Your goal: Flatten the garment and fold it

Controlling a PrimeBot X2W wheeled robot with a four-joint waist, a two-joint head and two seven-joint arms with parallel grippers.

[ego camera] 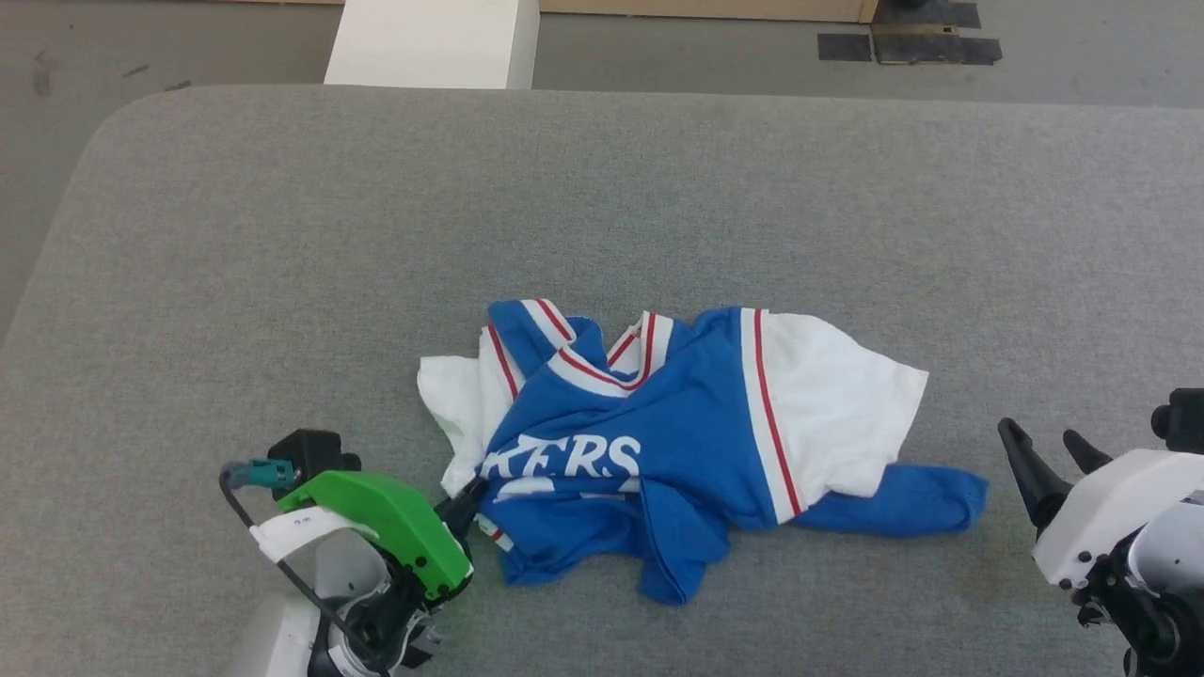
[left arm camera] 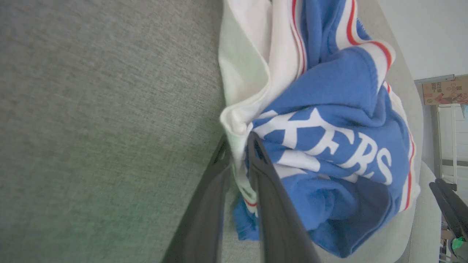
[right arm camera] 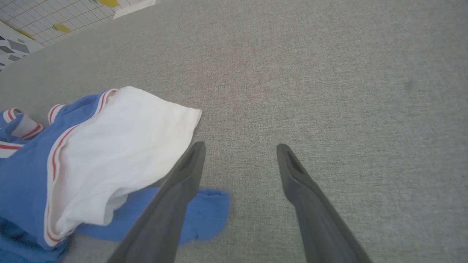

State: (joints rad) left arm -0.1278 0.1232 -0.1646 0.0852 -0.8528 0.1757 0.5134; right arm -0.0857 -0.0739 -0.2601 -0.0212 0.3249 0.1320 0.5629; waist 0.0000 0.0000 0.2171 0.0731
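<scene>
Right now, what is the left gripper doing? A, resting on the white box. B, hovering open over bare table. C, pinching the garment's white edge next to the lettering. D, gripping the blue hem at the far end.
C: in the left wrist view the left gripper has its two dark fingers shut on a white fold of the garment.

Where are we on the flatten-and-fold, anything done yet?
Done: nothing; the garment lies crumpled in a heap on the grey table, sleeves and hem bunched. In hand: the left gripper is pinched on white fabric at its edge; the right gripper is open over bare table beside it. Left: spreading it flat, then every fold.
</scene>
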